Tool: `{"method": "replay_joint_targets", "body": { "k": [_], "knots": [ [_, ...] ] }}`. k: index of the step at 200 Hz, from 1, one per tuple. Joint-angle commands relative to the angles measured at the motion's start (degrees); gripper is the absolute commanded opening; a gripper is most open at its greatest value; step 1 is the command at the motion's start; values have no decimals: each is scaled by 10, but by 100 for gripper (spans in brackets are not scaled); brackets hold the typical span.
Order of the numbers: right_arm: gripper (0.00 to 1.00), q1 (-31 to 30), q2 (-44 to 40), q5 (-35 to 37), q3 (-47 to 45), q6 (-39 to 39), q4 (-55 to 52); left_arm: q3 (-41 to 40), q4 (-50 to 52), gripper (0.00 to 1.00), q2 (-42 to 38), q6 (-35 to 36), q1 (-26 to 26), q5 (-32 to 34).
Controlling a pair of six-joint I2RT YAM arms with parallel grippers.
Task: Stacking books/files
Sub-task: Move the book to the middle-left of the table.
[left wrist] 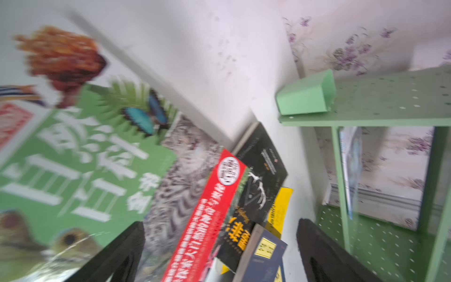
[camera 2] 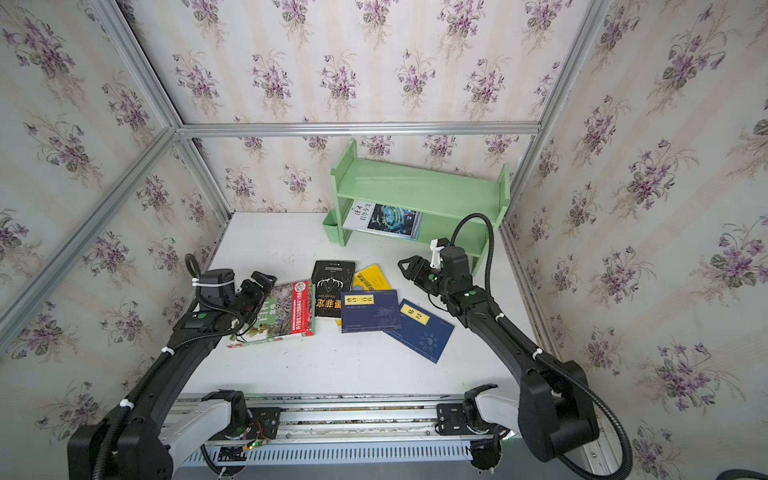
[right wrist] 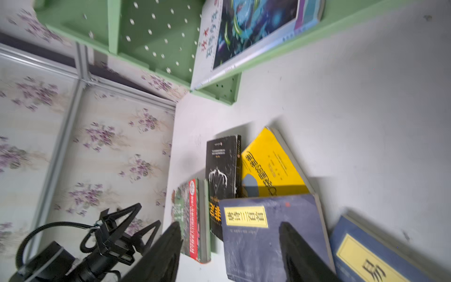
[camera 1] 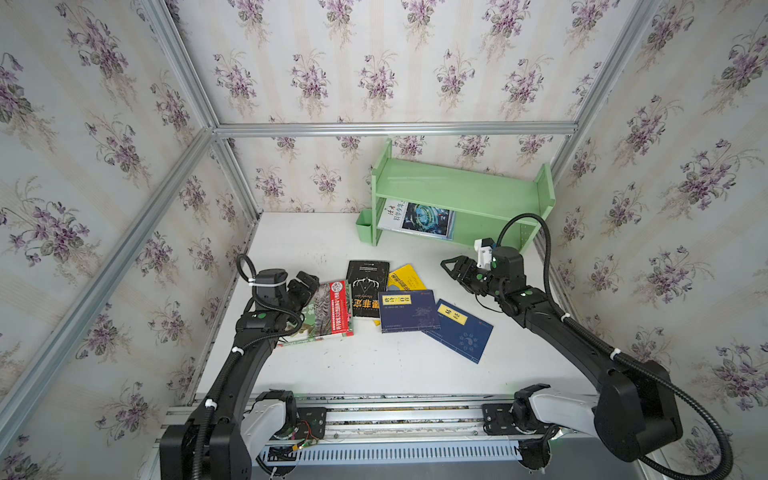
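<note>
Hanging spread and empty, the right claw (camera 1: 449, 265) is near the pale green two-tier shelf (camera 1: 457, 187), the left claw (camera 1: 306, 281), spread wider, farther off. One white teal-ring paperback (camera 1: 419, 220) rests in the shelf's lower tier, so stacking seems barely begun; next, pinch an exposed edge among five loose paperbacks (camera 1: 409, 311) on the white surface (camera 1: 374, 370) before the shelf, floral wallpaper (camera 1: 316, 183) behind.

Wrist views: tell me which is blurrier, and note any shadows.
Left wrist view: motion-smeared, with the green book's lettering streaked. Right wrist view: sharper, with the yellow book's print crisp-edged; it throws a soft shadow on the table.
</note>
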State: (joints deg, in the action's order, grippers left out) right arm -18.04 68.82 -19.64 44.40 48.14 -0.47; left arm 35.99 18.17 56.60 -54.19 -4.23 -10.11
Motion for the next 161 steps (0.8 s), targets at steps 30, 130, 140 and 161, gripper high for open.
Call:
{"method": "replay_joint_targets", "body": {
  "k": [30, 130, 140, 161],
  "knots": [
    [77, -108, 11, 118, 13, -18, -45, -10, 51, 100, 23, 112, -111, 22],
    [94, -285, 251, 130, 163, 5, 9, 17, 42, 100, 151, 135, -193, 26],
    [97, -294, 273, 125, 174, 9, 18, 16, 38, 100, 166, 127, -193, 27],
    [100, -304, 309, 111, 183, 18, 46, 6, 25, 100, 188, 109, -194, 24]
  ]
}}
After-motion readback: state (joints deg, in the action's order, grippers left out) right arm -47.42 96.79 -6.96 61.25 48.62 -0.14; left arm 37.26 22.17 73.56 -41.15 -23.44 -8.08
